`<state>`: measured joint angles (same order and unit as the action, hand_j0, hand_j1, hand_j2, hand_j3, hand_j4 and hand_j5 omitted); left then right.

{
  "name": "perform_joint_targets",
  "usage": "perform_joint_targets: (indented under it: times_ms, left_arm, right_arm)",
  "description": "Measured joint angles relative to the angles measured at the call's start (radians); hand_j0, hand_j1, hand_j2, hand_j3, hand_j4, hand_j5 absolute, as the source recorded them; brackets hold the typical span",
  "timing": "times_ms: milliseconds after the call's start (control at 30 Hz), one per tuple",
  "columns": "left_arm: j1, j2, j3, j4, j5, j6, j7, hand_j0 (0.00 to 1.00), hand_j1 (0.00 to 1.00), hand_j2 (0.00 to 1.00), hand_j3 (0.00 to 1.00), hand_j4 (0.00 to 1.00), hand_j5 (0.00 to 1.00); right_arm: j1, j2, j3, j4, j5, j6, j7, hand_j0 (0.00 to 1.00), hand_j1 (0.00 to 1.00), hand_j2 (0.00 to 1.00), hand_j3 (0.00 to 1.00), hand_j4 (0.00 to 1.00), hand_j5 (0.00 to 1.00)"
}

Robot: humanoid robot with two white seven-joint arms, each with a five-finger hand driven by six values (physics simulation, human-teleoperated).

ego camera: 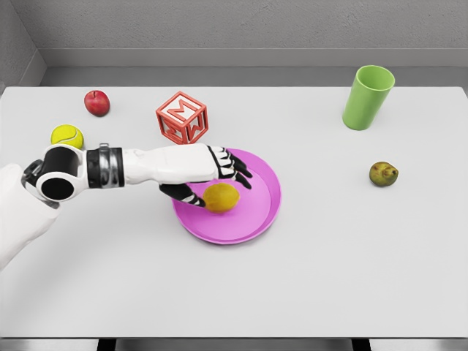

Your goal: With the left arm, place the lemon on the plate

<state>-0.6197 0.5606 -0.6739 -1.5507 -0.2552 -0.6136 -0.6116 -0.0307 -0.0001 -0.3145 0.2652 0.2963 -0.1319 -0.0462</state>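
The yellow lemon (221, 197) lies on the magenta plate (259, 208), in its left half. My left hand (218, 183) reaches in from the left, just above and behind the lemon. Its fingers (235, 167) are stretched out over the plate past the lemon, and the thumb (187, 196) sits at the lemon's left side. The hand looks open, with the lemon resting on the plate rather than gripped. The right arm is out of sight.
A red letter block (182, 117) stands just behind the plate's left rim. A red apple (96, 103) and a yellow tennis ball (66, 135) lie at the far left. A green cup (368, 97) and a brownish pear (383, 173) are on the right.
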Motion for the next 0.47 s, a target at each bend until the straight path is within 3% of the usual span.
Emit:
perform_joint_targets:
  times_ms: [133, 233, 333, 467]
  left_arm:
    - [0.017, 0.053, 0.087, -0.003, 0.026, 0.000, 0.000, 1.00, 1.00, 1.00, 1.00, 1.00, 1.00]
    - [0.104, 0.144, 0.182, -0.002, 0.071, -0.001, 0.000, 1.00, 1.00, 1.00, 1.00, 1.00, 1.00]
    - [0.141, 0.218, 0.259, 0.012, 0.101, -0.001, 0.000, 1.00, 1.00, 1.00, 1.00, 1.00, 1.00]
    - [0.172, 0.253, 0.295, 0.035, 0.158, 0.000, 0.000, 1.00, 1.00, 1.00, 1.00, 1.00, 1.00]
  right_arm:
    - [0.000, 0.000, 0.000, 0.000, 0.000, 0.000, 0.000, 1.00, 1.00, 1.00, 1.00, 1.00, 1.00]
    - [0.000, 0.000, 0.000, 0.000, 0.000, 0.000, 0.000, 1.00, 1.00, 1.00, 1.00, 1.00, 1.00]
    - [0.000, 0.000, 0.000, 0.000, 0.000, 0.000, 0.000, 1.00, 1.00, 1.00, 1.00, 1.00, 1.00]
    - [0.000, 0.000, 0.000, 0.000, 0.000, 0.000, 0.000, 1.00, 1.00, 1.00, 1.00, 1.00, 1.00]
